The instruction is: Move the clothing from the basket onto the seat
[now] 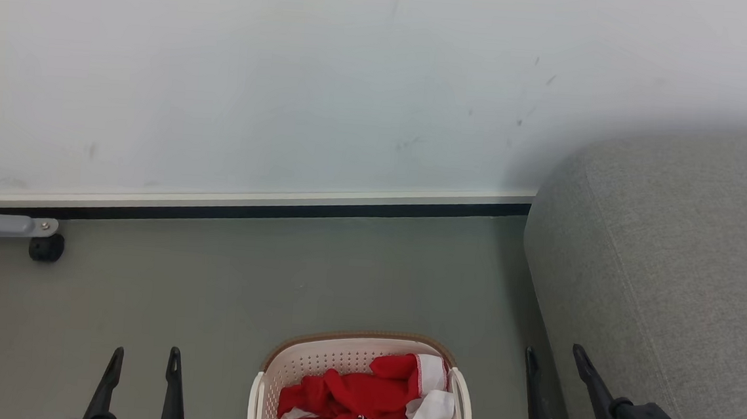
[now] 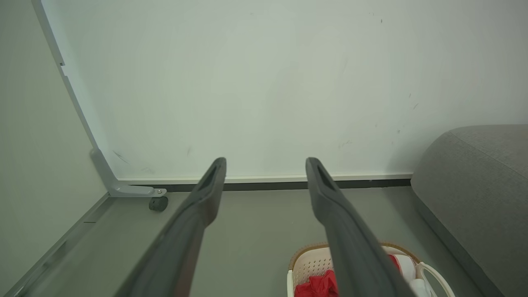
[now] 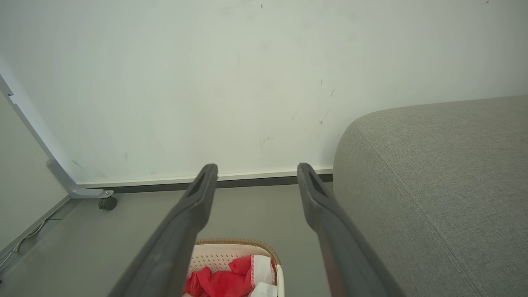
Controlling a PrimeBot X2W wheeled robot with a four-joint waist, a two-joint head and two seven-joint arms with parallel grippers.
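A pale grey-green floor (image 1: 277,275) runs up to a large white panel (image 1: 290,85) with a thin dark strip along its foot. An oval cream-white plastic laundry basket with perforated walls and a brown woven-look rim (image 1: 358,334) stands on the floor at the bottom middle of the head view, partly cut off by the lower edge. The clothing, soft red sports garments with white panels and red-and-white striped trim (image 1: 360,399), lies crumpled inside the basket.

Just to the right of the basket rises the rounded corner of a large light-grey fabric upholstered seat (image 1: 671,276). It is far bigger than the basket, and no garment rests on it.

To the left of the basket, the left gripper (image 1: 146,351) hangs above the floor. Its two dark fingers are spread wide with nothing between them. Between the basket and the seat, the right gripper (image 1: 554,349) is likewise spread wide and empty.

Far to the left of the basket and beyond it, a small black castor wheel (image 1: 47,247) sits under a grey metal foot (image 1: 4,224).

The head view shows black lettering on the clothing. The left wrist view shows the panel's upright grey frame at its left edge. The right wrist view shows the seat's stitched seam most plainly.
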